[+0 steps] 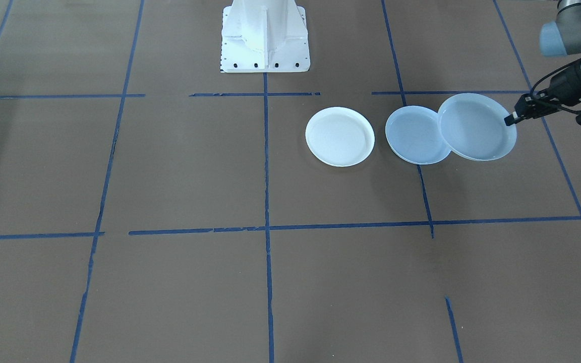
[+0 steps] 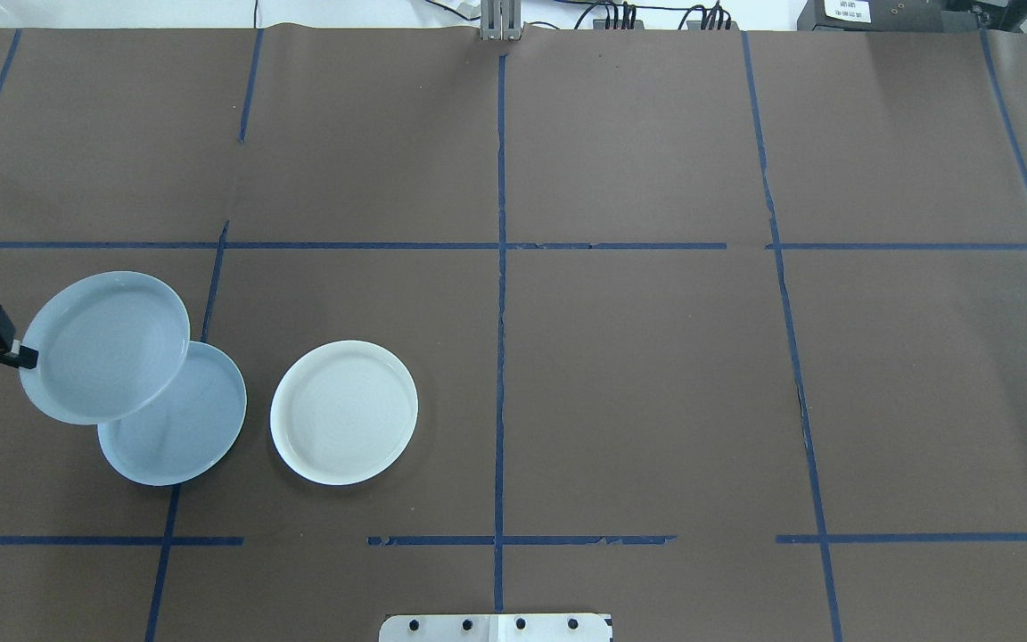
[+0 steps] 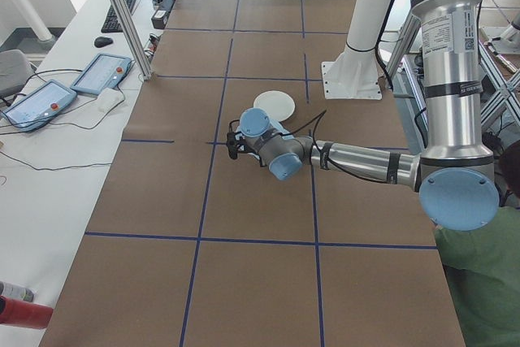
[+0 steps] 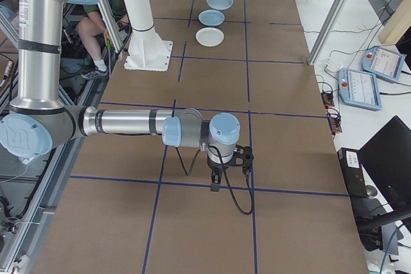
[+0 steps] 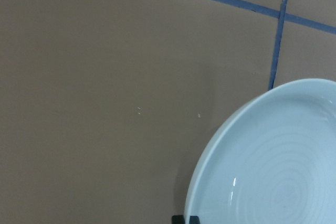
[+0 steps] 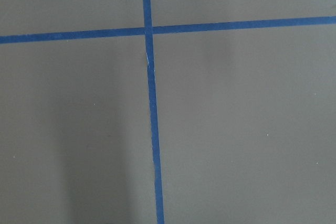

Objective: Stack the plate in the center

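Note:
My left gripper [image 1: 511, 120] is shut on the rim of a glossy pale blue plate with concentric rings [image 1: 477, 127], holding it lifted and tilted. That ringed plate [image 2: 103, 348] overlaps the edge of the smooth pale grey-blue centre plate [image 2: 184, 428], which lies flat on the table [image 1: 414, 136]. A plain white plate [image 2: 344, 412] lies beside the centre plate. The left wrist view shows the ringed plate [image 5: 273, 161] filling the lower right. My right gripper [image 4: 215, 183] hangs over bare table far from the plates; whether it is open or shut cannot be told.
Brown paper with blue tape lines [image 2: 501, 267] covers the table. The white robot base [image 1: 265, 38] stands behind the plates. Tablets and cables [image 3: 49, 95] lie on the side bench beyond the table's edge.

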`<action>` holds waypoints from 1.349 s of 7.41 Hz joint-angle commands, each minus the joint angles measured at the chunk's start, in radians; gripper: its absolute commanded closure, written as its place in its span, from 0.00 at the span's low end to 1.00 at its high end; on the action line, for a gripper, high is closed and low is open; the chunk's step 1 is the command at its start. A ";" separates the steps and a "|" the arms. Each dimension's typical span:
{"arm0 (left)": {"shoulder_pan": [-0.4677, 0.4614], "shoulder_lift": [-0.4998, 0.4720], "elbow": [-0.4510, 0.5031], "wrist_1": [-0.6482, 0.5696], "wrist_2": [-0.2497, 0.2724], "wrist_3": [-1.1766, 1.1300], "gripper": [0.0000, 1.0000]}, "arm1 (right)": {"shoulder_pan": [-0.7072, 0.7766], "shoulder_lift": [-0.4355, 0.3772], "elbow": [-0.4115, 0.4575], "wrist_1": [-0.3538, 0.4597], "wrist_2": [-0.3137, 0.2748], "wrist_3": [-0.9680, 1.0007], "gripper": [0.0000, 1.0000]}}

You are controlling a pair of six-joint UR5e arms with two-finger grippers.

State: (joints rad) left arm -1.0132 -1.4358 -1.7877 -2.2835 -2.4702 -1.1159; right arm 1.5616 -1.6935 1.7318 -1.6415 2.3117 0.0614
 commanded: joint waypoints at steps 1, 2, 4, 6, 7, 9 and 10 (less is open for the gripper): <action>0.065 -0.006 0.022 -0.065 0.069 -0.061 1.00 | 0.002 0.000 0.000 0.000 0.000 0.000 0.00; 0.091 -0.006 0.043 -0.100 0.080 -0.091 1.00 | 0.000 0.000 0.000 -0.001 0.000 0.000 0.00; 0.139 -0.008 0.091 -0.187 0.090 -0.134 1.00 | 0.000 0.000 0.000 0.000 0.000 0.000 0.00; 0.159 -0.008 0.106 -0.200 0.086 -0.136 1.00 | 0.000 0.000 0.000 0.000 0.000 0.000 0.00; 0.168 -0.008 0.110 -0.200 0.085 -0.136 1.00 | 0.002 0.000 0.000 0.000 0.000 0.000 0.00; 0.173 -0.008 0.111 -0.202 0.083 -0.136 1.00 | 0.000 0.000 0.000 -0.001 0.000 0.000 0.00; 0.173 -0.008 0.113 -0.202 0.083 -0.136 0.96 | 0.000 0.000 0.000 0.000 0.000 0.000 0.00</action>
State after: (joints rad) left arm -0.8419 -1.4435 -1.6772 -2.4850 -2.3866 -1.2517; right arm 1.5619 -1.6935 1.7319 -1.6419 2.3117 0.0614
